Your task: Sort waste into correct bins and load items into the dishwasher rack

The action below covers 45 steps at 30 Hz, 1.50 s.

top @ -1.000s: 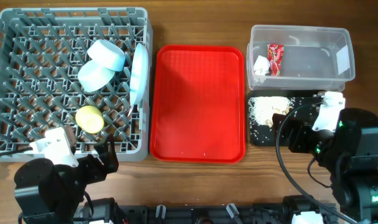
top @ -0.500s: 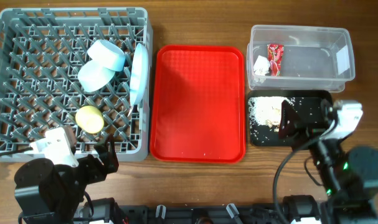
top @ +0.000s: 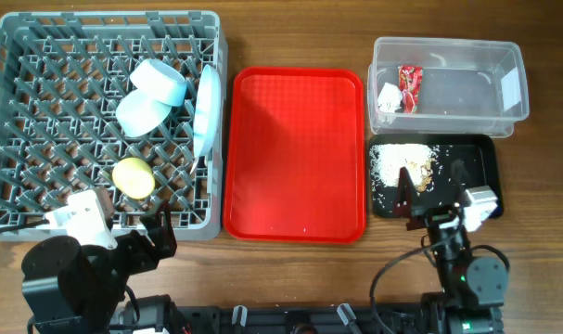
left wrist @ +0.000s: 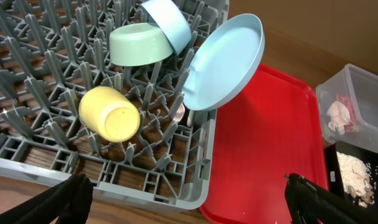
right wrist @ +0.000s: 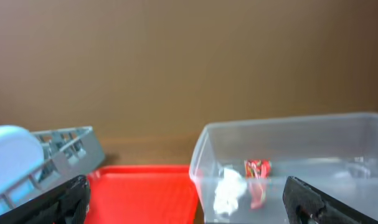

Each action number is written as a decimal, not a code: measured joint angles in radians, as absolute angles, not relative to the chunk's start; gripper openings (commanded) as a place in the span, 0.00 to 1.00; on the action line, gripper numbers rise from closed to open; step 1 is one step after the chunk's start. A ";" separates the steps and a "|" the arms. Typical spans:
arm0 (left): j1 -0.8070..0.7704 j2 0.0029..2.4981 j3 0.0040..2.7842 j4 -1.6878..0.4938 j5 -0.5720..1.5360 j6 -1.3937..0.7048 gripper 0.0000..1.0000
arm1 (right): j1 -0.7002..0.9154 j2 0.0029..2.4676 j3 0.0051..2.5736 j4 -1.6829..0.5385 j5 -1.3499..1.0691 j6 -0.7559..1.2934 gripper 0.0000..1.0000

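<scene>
Both pincers stand wide apart, empty: left gripper at 7 o'clock, right gripper at 5. The large square grey plastic dishwasher rack at 10 o'clock holds the yellow cup, pale green bowl, small pale blue bowl and pale blue round plate (on edge). The red printed snack wrapper and crumpled white tissue lie in the clear rectangular plastic tub at 2 o'clock. Beige crumbly food scraps lie in the shallow black rectangular tray at 4.

Dishwasher rack: you will find the pale blue plate on edge, small blue bowl, larger pale bowl and yellow cup inside.
Red serving tray: between rack and tub.
Clear tub: red wrapper, white tissue.
Black tray: food scraps.
</scene>
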<state>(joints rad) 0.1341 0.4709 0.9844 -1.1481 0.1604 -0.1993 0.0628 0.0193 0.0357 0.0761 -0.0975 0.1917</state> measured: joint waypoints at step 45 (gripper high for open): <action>-0.002 0.229 0.505 -0.622 0.146 -0.199 1.00 | 0.063 0.015 0.006 0.000 -0.088 0.177 1.00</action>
<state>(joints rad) -0.0017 0.2287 0.5045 -0.6224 0.1463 -0.1989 0.0628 0.0154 0.0063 0.0002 -0.0883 0.1772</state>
